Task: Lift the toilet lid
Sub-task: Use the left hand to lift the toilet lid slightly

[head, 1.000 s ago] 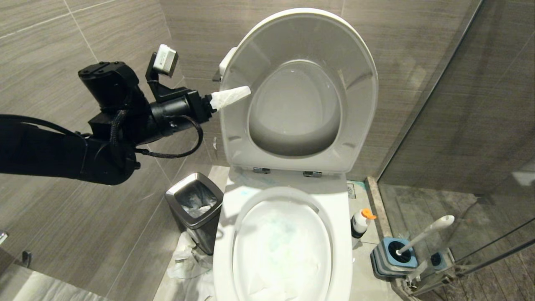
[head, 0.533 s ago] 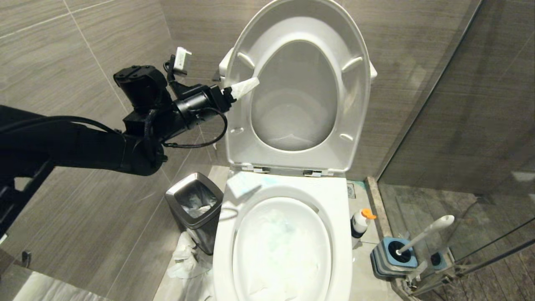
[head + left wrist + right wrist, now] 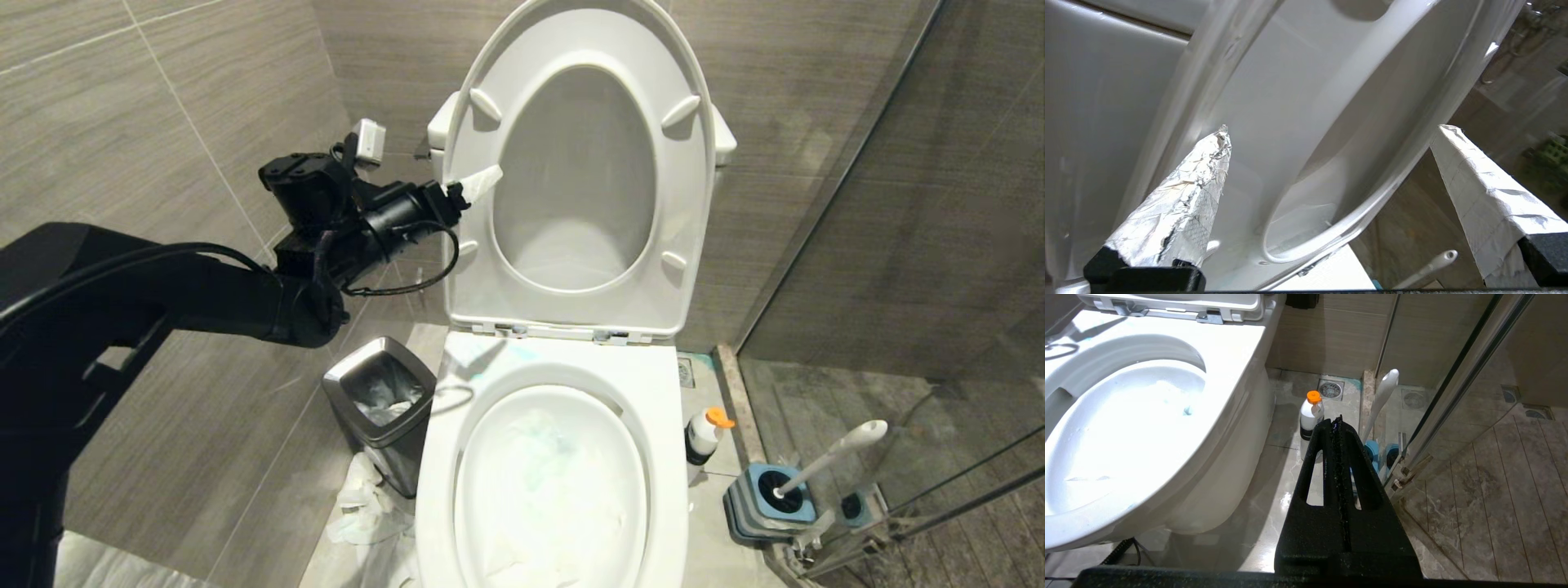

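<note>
Toilet lid (image 3: 473, 82) is raised upright against the tank, seat ring (image 3: 682, 204) lifted with it, both standing above the open bowl (image 3: 653, 384). Left tool (image 3: 482, 181) sits at the left edge of the raised ring, its wrapped fingers (image 3: 1184, 204) spread wide apart with nothing gripped; one finger lies against the ring's face. Right tool (image 3: 1337, 428) hangs low beside the bowl, fingers pressed together, empty. Trash bin (image 3: 380, 408) on the floor left of the toilet; orange-capped bottle (image 3: 704, 434) and brush holder (image 3: 771, 498) to the right.
</note>
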Robot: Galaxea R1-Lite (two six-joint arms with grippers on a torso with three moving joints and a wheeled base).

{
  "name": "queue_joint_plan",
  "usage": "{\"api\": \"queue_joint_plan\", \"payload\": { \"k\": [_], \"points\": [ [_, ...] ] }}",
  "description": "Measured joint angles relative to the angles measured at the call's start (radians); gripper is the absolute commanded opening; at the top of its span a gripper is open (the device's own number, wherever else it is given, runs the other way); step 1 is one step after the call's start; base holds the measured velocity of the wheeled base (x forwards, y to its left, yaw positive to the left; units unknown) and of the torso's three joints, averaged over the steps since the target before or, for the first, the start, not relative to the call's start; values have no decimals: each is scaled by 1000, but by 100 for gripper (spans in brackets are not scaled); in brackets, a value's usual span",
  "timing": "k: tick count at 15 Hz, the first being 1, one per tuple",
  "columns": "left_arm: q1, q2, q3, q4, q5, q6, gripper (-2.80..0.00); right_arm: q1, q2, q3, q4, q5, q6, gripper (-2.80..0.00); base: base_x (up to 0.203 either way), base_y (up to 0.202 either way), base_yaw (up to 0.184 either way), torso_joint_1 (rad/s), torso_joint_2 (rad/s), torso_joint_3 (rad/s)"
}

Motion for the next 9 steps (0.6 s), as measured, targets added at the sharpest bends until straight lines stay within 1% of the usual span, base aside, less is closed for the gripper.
{"api": "queue_joint_plan", "payload": {
  "k": [4,7,9],
  "points": [
    [1,9,-3,0,18,0,0,0,0,0,0,-1,0,-280,0,0,0,0,0,0],
    [1,10,-3,-1,58,1,0,0,0,0,0,-1,0,-280,0,0,0,0,0,0],
    [0,9,-3,0,70,0,0,0,0,0,0,-1,0,-280,0,0,0,0,0,0]
  ]
}}
